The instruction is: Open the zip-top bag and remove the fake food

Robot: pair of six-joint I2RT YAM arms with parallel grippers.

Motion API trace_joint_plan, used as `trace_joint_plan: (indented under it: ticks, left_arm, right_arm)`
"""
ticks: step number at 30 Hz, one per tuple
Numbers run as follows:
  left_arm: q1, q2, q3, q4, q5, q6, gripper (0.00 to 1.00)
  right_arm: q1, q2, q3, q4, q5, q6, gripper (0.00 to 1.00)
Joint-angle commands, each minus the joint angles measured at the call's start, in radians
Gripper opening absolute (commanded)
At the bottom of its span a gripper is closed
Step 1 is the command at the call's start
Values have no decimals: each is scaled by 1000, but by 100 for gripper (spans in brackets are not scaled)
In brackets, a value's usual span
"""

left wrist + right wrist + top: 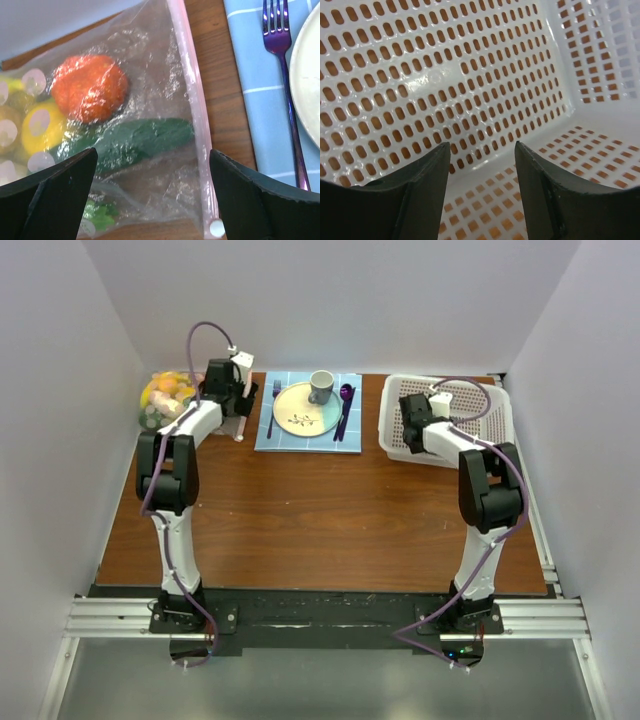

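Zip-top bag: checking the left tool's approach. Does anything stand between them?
Nothing visible does. The open left tool hangs directly over the zip-top bag, pink zipper strip between its fingers; the fork lies aside on the placemat.

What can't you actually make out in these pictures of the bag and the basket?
Overhead view: the left arm covers part of the zip-top bag; the fake food is just small coloured blobs.
Left wrist view: whether the pink zipper strip is sealed; crinkled plastic blurs the food, and the left edge cuts off the yellow pieces.
Overhead view: the right arm covers part of the basket; the right wrist view shows one corner only.
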Motion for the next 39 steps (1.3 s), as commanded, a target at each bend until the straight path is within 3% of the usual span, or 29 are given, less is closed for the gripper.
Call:
trace_joint_plan:
  ticks: [1, 8, 12, 21, 24, 27, 31, 36, 39]
  left_arm:
    - [-42, 21, -34, 159, -81, 91, 100]
    - [-61, 65, -82, 208, -141, 180, 100]
    - [-59, 70, -134, 258, -157, 203, 100]
    - [-59, 90, -156, 269, -151, 217, 97]
    - [-61, 98, -143, 251, -140, 223, 91]
    - [-61, 108, -131, 234, -128, 237, 81]
    - [-62, 137, -87, 156, -114, 244, 47]
    - [-61, 122, -141, 139, -118, 260, 32]
    - [-61, 107, -172, 128, -127, 266, 13]
  right_arm:
    - [-2, -60, -53, -3, -37, 49, 56]
    - [4, -110, -62, -112, -228, 147, 42]
    - [37, -189, -154, -111, -306, 165, 36]
    - [251, -356, -357, -112, -340, 230, 28]
    - [297, -415, -415, -129, -351, 253, 25]
    - [322, -484, -476, -137, -378, 274, 23]
    - [360, -558, -527, -140, -442, 293, 22]
    - [443, -584, -553, -151, -452, 314, 18]
    - [494, -581, -562, -140, -463, 334, 17]
